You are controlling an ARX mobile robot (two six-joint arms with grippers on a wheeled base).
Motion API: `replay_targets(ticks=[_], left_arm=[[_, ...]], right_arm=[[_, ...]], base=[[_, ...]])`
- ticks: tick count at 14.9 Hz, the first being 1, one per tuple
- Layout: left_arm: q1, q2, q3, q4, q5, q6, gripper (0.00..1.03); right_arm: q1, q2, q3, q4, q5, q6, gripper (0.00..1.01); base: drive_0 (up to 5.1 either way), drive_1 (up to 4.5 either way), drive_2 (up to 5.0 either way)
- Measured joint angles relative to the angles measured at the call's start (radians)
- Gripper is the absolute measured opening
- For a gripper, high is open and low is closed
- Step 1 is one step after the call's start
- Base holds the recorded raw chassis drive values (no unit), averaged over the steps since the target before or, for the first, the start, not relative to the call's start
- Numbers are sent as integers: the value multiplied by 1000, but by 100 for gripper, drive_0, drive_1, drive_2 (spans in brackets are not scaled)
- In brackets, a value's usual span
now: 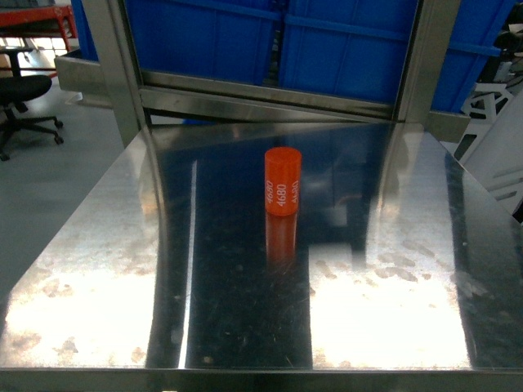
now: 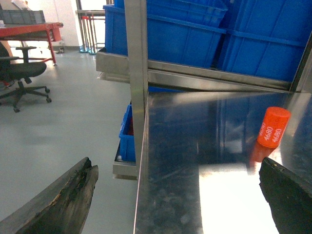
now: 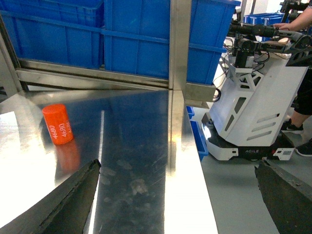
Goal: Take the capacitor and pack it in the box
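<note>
The capacitor is seen standing upright on the steel table, orange with "4680" printed in pale figures down its side, its reflection thrown on the metal just below it. In the left wrist view the capacitor is placed ahead of the left claw and toward its right finger, close above that finger's tip but not touching it; the left finger is held out over the floor, past the table's edge. In the right wrist view the capacitor is placed ahead of the right claw and to the left, just beyond its left finger, with a clear gap between them. Both claws are spread wide and nothing is held in either. No pink tub is shown in any view. Behind the capacitor, beyond the table's far edge, blue bins are stacked in a steel frame. To the left claw's far left an office chair and a red bench are seen on the grey floor. To the right claw's right a white wheeled robot is parked off the table.
</note>
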Motion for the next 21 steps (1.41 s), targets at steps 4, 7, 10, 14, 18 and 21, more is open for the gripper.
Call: replay_targets(ticks=[4,7,10,14,18,21], left_arm=[[0,0,0,-5,-2,0,98],[0,0,0,-3,0,0,98],[0,0,0,-3,0,0,98],[0,0,0,-3,0,0,98],[-43,555,87,441,-58,-93,98],[-203,1267,438,915,-89,-125,98]], right_arm=[[0,0,0,-5,2,0,98],[0,0,0,-3,1,0,98],[0,0,0,-3,0,0,98],[0,0,0,-3,0,0,98],[0,0,0,-3,0,0,98],[0,0,0,-3,0,0,98]], base=[[0,0,0],[0,0,0],[0,0,0],[0,0,0],[0,0,0],[0,0,0]])
